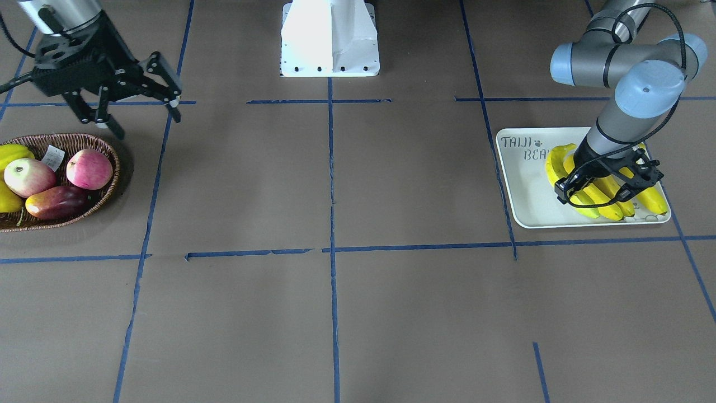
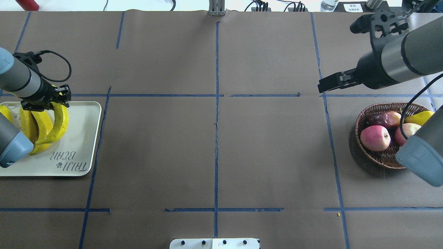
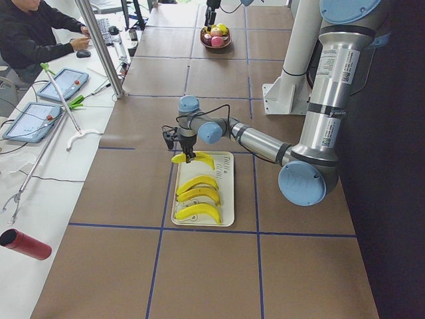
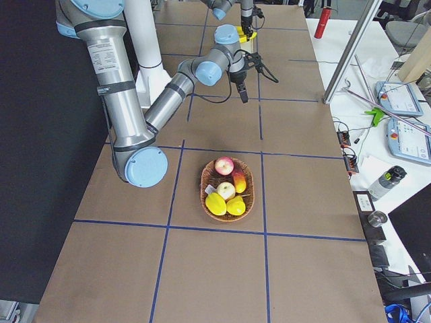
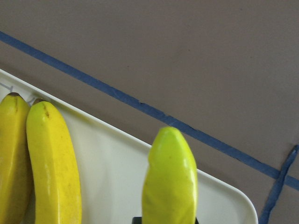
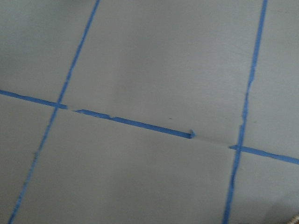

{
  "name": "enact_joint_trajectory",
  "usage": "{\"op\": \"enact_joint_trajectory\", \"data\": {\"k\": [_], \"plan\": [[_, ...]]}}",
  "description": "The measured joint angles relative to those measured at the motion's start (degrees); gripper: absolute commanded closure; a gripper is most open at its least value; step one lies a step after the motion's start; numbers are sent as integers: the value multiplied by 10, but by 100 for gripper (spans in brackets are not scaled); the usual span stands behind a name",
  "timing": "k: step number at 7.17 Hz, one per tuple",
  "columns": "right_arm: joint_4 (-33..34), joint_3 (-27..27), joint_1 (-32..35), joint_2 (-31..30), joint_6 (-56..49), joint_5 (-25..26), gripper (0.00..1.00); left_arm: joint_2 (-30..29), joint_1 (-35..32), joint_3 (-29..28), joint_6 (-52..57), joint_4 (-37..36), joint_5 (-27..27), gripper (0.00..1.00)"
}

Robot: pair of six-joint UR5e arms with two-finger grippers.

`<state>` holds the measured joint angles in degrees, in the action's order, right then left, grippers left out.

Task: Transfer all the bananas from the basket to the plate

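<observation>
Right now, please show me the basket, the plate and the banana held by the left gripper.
basket [image 2: 373, 159]: overhead exterior view, its lower-left woven wall.
plate [image 2: 83, 128]: overhead exterior view, bare surface above the print.
held banana [image 5: 170, 182]: left wrist view, middle of its visible body.

Light was bright and even; soft shadows lay on the tabletop [image 1: 391, 313]; the right wrist view was blurred.

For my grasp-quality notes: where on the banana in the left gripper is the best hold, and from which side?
Near its middle, from straight above, fingers across the narrow width. The banana is long, curved and roughly level, so a mid-body pinch likely keeps it balanced. The left gripper holds it from above, over the plate.
</observation>
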<state>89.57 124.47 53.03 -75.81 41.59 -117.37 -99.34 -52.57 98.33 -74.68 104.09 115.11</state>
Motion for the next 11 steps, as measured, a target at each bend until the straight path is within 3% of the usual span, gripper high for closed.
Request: {"op": "enact_joint_trajectory", "data": {"k": [1,2,7,9,11], "plan": [[6,-16,40,-15,-53,-35,0,0,8,-1,-2,-1,-2,93],[8,-31,73,-25,-93,-67,0,0,21,-2,-4,-2,-3,1],[7,-78,145,-61,-182,-121,0,9,35,23,1,2,-12,0],[6,-111,214,-106,-285,-169,0,4,29,42,-1,0,-38,0],[6,-159,288,-154,-402,-194,0,4,-9,46,85,-9,-39,0]]}}
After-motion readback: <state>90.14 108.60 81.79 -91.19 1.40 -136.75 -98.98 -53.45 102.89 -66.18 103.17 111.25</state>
